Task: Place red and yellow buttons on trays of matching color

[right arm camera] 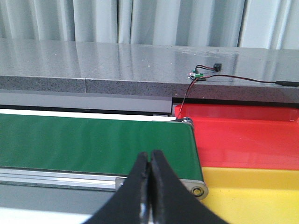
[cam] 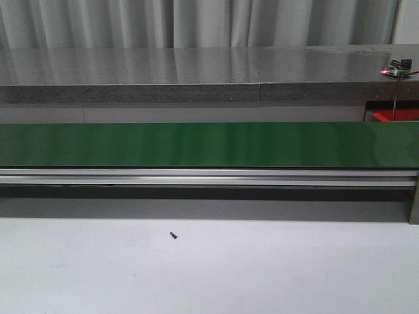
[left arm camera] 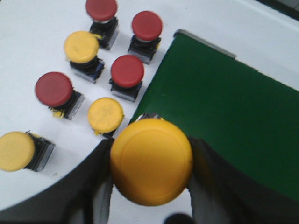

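Observation:
In the left wrist view my left gripper (left arm camera: 150, 156) is shut on a large-looking yellow button (left arm camera: 151, 172), held above the white table beside the near end of the green belt (left arm camera: 224, 107). Below it stand several loose buttons on dark bases, among them a red one (left arm camera: 127, 71) and a yellow one (left arm camera: 105, 115). In the right wrist view my right gripper (right arm camera: 150, 161) is shut with nothing in it, over the belt's other end (right arm camera: 93, 144). Just past that end lie the red tray (right arm camera: 243, 140) and the yellow tray (right arm camera: 252, 196). Neither gripper shows in the front view.
The long green belt (cam: 196, 144) runs across the front view on an aluminium rail, with a grey stone counter (cam: 196, 72) behind it. A corner of the red tray (cam: 396, 116) shows at the far right. A small circuit board with wires (right arm camera: 201, 72) lies on the counter. A dark screw (cam: 173, 235) lies on the white table.

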